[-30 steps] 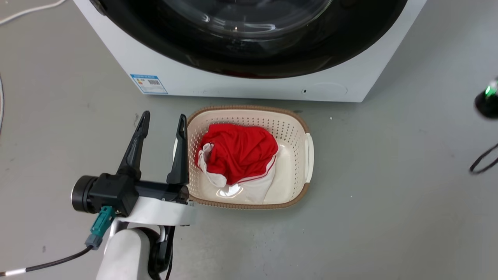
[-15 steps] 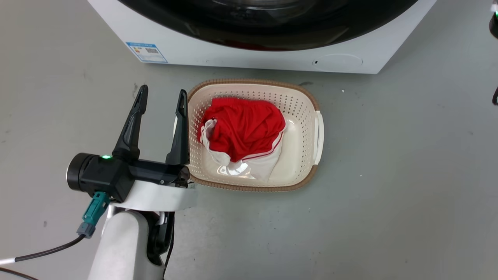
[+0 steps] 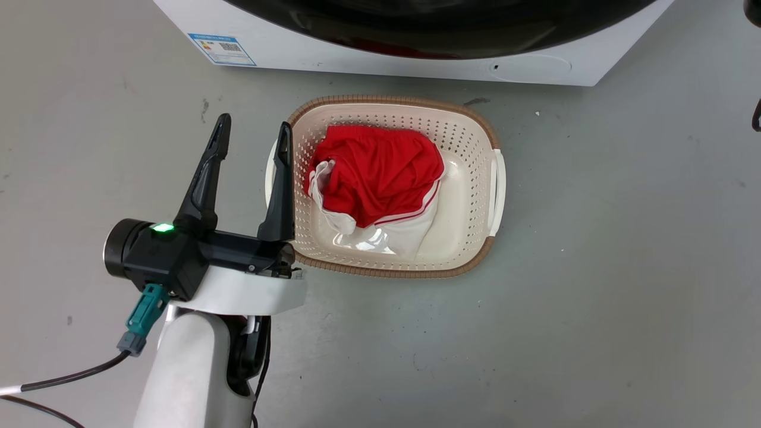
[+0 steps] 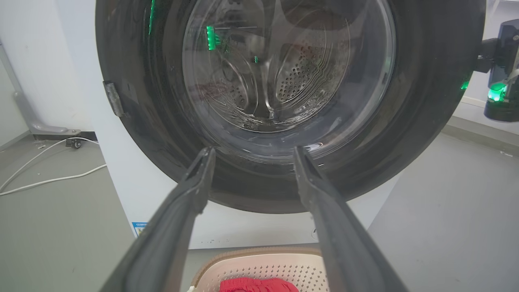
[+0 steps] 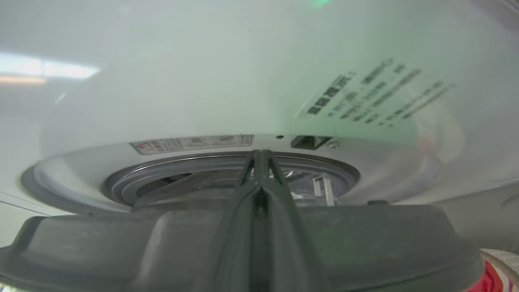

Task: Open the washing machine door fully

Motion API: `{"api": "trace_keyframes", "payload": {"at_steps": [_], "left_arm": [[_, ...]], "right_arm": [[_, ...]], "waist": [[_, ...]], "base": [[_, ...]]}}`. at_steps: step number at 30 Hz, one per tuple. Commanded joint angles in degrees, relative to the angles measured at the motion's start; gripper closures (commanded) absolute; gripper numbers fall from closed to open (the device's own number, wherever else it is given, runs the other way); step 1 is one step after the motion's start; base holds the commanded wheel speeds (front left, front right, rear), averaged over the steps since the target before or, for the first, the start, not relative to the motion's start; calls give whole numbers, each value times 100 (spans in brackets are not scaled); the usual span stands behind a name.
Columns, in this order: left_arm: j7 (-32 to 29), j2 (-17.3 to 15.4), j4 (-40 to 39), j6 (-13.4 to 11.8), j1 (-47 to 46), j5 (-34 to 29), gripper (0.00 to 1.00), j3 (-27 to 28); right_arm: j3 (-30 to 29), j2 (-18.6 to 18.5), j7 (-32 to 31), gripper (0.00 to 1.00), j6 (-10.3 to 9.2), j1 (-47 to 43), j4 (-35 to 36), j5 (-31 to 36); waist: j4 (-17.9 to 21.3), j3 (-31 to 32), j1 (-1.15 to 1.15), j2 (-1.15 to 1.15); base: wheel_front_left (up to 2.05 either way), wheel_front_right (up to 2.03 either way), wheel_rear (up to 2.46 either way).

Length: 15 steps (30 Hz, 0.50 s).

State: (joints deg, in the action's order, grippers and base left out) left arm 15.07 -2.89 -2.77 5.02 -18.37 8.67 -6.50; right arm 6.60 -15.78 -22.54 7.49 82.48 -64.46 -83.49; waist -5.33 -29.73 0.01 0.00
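The washing machine point(image 3: 357, 59) is a white box at the top of the head view, with the lower rim of the glossy black washing machine door point(image 3: 440, 35) across it. In the left wrist view the door point(image 4: 425, 101) and its glass bowl stand right ahead, the steel drum showing through. My left gripper point(image 3: 252, 134) is open and empty, held level well above the floor, beside a basket in the head view and short of the door point(image 4: 251, 154). My right gripper point(image 5: 261, 156) is shut, its tips past the door's dark edge point(image 5: 365, 243), in the gap before the grey rubber ring.
A cream basket point(image 3: 475, 119) holding a red and white garment point(image 3: 380, 172) sits on the floor just in front of the machine. White cables point(image 4: 40, 182) lie on the floor left of the machine. A dark unit with a green light point(image 4: 500, 81) hangs by the door's right edge.
The head camera has moved, so the machine and basket sit higher in the picture. My left gripper stays open beside the basket.
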Motion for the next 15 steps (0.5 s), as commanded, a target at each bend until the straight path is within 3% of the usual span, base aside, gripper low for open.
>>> {"api": "trace_keyframes", "payload": {"at_steps": [1, 15], "left_arm": [[14, 3, 1, 1, -82, 19, 0, -2], [14, 2, 108, -51, 54, 29, 0, -17]], "right_arm": [[58, 223, -98, 100, 1, 58, 29, -22], [-10, 200, -1233, 100, 0, -742, 547, -380]], "waist": [[-7, -2, -1, 0], [84, 314, -1, 0]], "base": [[0, 0, 0], [0, 0, 0]]}}
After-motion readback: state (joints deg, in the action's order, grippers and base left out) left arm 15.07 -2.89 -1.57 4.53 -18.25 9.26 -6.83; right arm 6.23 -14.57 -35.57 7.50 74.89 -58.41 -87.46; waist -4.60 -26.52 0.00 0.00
